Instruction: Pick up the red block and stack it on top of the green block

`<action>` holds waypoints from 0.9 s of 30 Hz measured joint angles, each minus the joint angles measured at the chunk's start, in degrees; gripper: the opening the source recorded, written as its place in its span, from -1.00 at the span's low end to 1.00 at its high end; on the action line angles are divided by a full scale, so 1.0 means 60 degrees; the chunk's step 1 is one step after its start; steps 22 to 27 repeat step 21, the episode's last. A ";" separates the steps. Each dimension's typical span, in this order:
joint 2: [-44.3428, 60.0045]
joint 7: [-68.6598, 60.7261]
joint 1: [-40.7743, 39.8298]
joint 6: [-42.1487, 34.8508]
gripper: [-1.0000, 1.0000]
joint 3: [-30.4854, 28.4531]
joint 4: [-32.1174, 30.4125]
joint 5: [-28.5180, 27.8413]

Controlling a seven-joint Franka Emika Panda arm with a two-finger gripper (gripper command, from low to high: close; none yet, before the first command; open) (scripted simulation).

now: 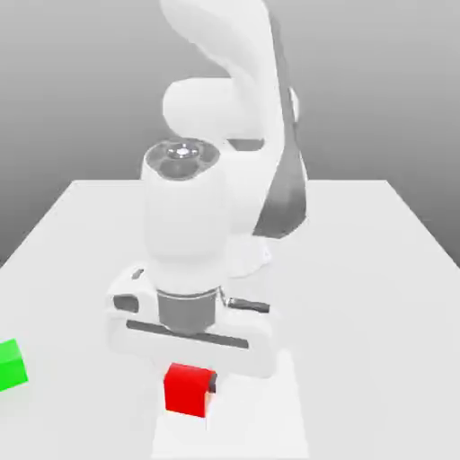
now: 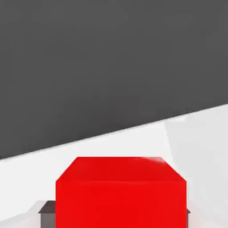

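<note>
Grey backdrop rises behind a broad white bench [image 1: 377, 269], which we see spreading across the exterior view and again as a pale slanted band in the hand view. Over its middle we find the white Panda arm [image 1: 193, 207], bulky and folded forward, its wrist pointing straight down toward the near edge of the bench.

Below the wrist sits the wide white hand body, and under it the pincer [image 1: 190, 388], closed on the red block [image 1: 187, 390]. We make out a dark finger [image 1: 212, 384] pressed against the block's side toward the exterior view's right; the opposite finger is hidden behind the cube. In the hand view we see the red block [image 2: 120, 196] close up, with dark grey fingertips [image 2: 46, 208] touching its two flanks at the lower corners.

From these pictures we cannot tell whether the red block rests on the bench or hangs just above it.

Well apart from it, at the edge of the exterior view's left, we note the green block [image 1: 11, 364], lying flat on the bench and partly cut off by the frame.
</note>
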 joint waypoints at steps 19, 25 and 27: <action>0.1270 -0.5681 -0.3565 0.0668 1.00 -0.1583 0.0596 0.1389; 0.1270 -0.5681 -0.3565 0.0668 1.00 -0.1583 0.0596 0.1389; 0.1270 -0.5681 -0.3565 0.0668 1.00 -0.1583 0.0596 0.1389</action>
